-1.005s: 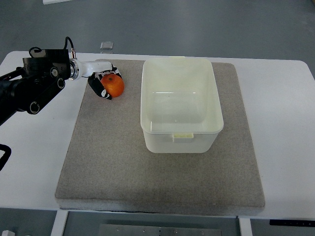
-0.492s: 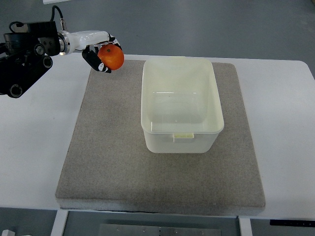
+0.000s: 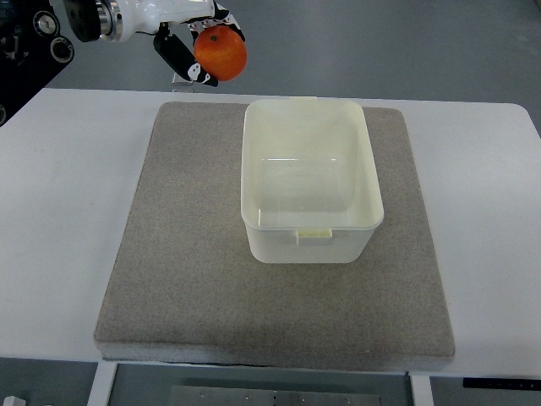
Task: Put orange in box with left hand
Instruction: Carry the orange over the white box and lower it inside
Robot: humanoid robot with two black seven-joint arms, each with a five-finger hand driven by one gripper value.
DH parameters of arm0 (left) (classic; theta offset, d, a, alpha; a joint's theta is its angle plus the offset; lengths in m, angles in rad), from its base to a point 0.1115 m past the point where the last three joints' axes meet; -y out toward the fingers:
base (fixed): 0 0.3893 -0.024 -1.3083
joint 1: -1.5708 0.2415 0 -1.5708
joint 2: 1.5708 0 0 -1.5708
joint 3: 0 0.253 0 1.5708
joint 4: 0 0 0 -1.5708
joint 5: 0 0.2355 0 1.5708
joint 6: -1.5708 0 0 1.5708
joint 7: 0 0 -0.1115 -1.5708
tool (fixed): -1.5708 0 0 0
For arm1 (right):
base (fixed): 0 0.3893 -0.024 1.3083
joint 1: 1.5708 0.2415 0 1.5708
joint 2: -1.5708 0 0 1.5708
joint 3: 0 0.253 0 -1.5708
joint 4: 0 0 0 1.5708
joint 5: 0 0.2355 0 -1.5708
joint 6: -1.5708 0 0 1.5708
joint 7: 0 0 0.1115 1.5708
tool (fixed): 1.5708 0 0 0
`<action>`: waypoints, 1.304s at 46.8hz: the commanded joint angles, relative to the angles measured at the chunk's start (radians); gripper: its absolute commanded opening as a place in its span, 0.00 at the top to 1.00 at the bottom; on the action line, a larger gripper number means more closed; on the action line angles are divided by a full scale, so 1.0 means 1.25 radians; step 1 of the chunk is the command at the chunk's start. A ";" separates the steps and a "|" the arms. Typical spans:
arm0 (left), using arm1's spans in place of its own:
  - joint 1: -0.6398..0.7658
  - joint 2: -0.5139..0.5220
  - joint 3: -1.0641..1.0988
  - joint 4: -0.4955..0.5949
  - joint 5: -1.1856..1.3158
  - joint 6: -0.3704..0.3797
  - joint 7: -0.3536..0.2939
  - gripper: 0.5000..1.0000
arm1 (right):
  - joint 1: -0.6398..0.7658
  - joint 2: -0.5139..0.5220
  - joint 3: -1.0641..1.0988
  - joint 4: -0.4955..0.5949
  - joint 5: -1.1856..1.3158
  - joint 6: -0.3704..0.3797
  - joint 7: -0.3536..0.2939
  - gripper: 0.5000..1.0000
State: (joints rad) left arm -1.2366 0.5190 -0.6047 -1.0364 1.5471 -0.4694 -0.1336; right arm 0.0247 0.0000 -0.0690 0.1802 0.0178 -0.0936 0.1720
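Observation:
My left hand [image 3: 199, 46] comes in from the upper left and is shut on the orange [image 3: 221, 52], holding it high in the air, up and to the left of the box. The box [image 3: 309, 222] is a pale, translucent, empty plastic tub standing on the grey mat [image 3: 186, 254] in the middle of the white table. The orange is clear of the box's far left corner. The right arm is not in view.
The white table [image 3: 59, 211] has bare margins left and right of the mat. A small clear object lies on the floor beyond the far table edge, mostly hidden behind my hand.
My left hand has lifted the orange off the mat and carried it up and to the right, toward the box's far left corner.

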 commanded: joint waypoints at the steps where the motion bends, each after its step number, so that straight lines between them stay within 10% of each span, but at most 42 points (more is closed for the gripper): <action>1: 0.004 0.007 0.001 -0.063 0.001 -0.011 0.001 1.00 | 0.000 0.000 0.000 0.001 0.000 0.000 0.000 0.14; 35: 0.019 -0.118 0.090 -0.126 0.058 -0.034 0.010 1.00 | 0.000 0.000 0.000 0.001 0.000 0.000 0.000 0.14; 56: 0.053 -0.167 0.087 -0.081 0.123 -0.032 0.011 0.43 | 0.000 0.000 0.000 0.001 0.000 0.000 0.000 0.14; 61: 0.054 -0.167 0.087 -0.080 0.122 -0.032 0.011 0.10 | 0.000 0.000 0.000 0.001 0.000 0.000 0.000 0.14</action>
State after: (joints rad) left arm -1.1694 0.3100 -0.4948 -1.1381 1.7011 -0.5091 -0.1195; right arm 0.0245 0.0000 -0.0690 0.1802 0.0185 -0.0936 0.1718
